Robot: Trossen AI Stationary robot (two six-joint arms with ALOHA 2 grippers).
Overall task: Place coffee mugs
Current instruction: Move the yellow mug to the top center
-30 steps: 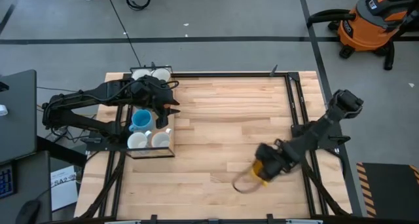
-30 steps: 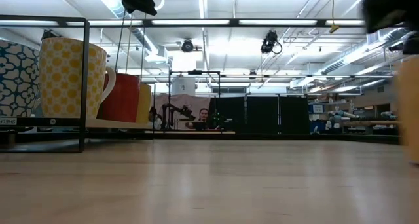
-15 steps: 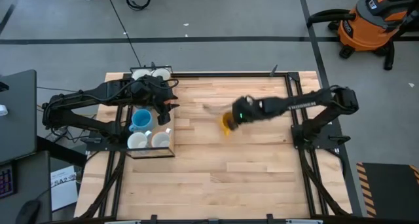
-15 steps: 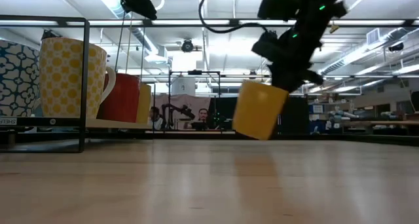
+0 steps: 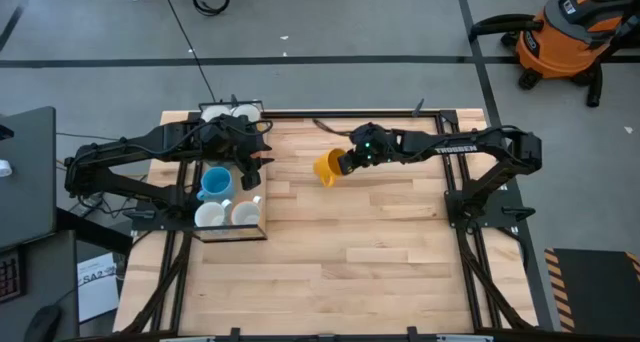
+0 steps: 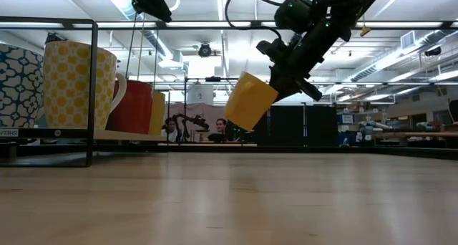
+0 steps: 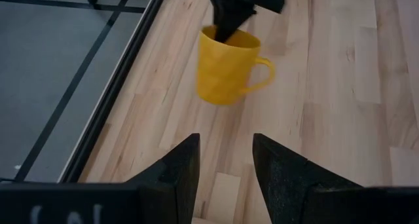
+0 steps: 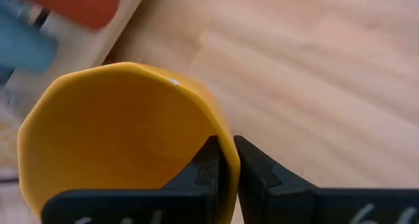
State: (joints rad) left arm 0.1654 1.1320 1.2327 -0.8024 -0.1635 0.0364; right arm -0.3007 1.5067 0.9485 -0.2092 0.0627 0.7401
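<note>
**Yellow mug held above counter**

Right gripper (image 5: 346, 163) pinches the rim of a yellow mug (image 5: 327, 168), tilted, clear of the counter (image 5: 350, 252). Left gripper (image 5: 254, 165) hangs over the rack (image 5: 228, 232) of mugs, fingers parted, empty.

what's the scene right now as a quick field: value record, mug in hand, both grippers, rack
held mug: yellow mug, tilted, in the air above the table
right gripper: shut on the yellow mug's rim, one finger inside and one outside
left gripper: open, empty, over the rack at the table's left edge
rack contents: light blue mug, two white mugs in the high view; others partly hidden by the left arm
table centre: bare wood
</note>
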